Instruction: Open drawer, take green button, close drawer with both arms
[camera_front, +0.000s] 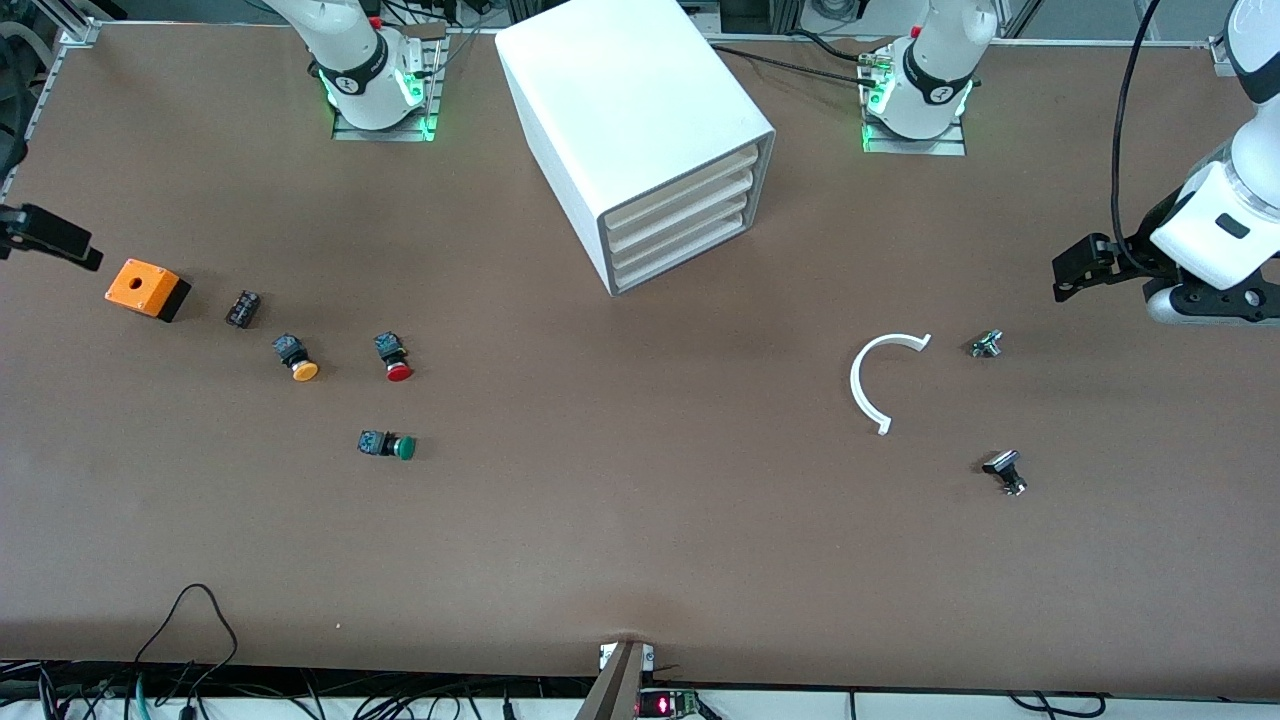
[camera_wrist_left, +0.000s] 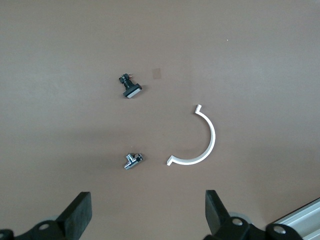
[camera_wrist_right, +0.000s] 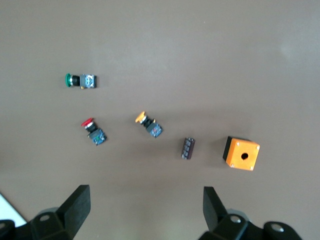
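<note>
The white cabinet (camera_front: 625, 110) stands between the two arm bases, and its lowest drawer (camera_front: 685, 252) is shut like the three above it. The green-capped button (camera_front: 388, 446) (camera_wrist_right: 80, 80) lies on its side on the bare table toward the right arm's end, nearer to the front camera than the cabinet. My right gripper (camera_front: 60, 243) (camera_wrist_right: 146, 207) hangs open and empty over that end of the table, beside an orange box. My left gripper (camera_front: 1070, 272) (camera_wrist_left: 148, 212) hangs open and empty over the left arm's end.
An orange box (camera_front: 148, 288), a small black block (camera_front: 243, 308), an orange-capped button (camera_front: 297, 358) and a red-capped button (camera_front: 393, 357) lie near the green one. A white C-shaped ring (camera_front: 875, 380) and two small metal parts (camera_front: 986, 344) (camera_front: 1006, 470) lie toward the left arm's end.
</note>
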